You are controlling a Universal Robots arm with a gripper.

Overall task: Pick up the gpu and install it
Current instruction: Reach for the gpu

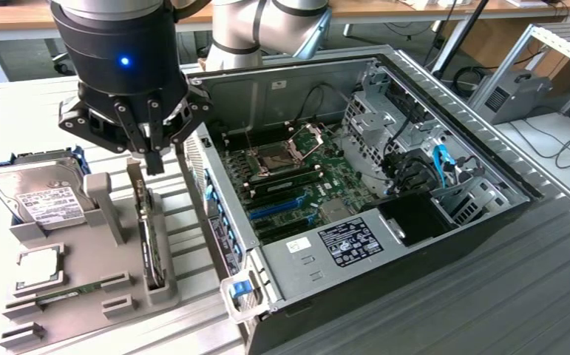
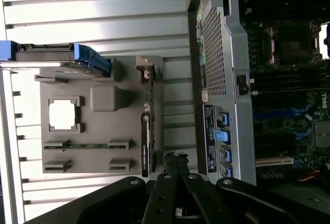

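The ribbed metal bench (image 1: 502,310) carries a grey parts holder (image 1: 87,259) on the exterior view's left and, just beside it, an open computer case (image 1: 393,296).

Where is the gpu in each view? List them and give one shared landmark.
Exterior view: the gpu stands on edge in the gray holder slot, below the gripper.
Wrist view: the gpu runs along the holder's edge nearest the computer case.
Shared landmark: the blue-framed hard drive.
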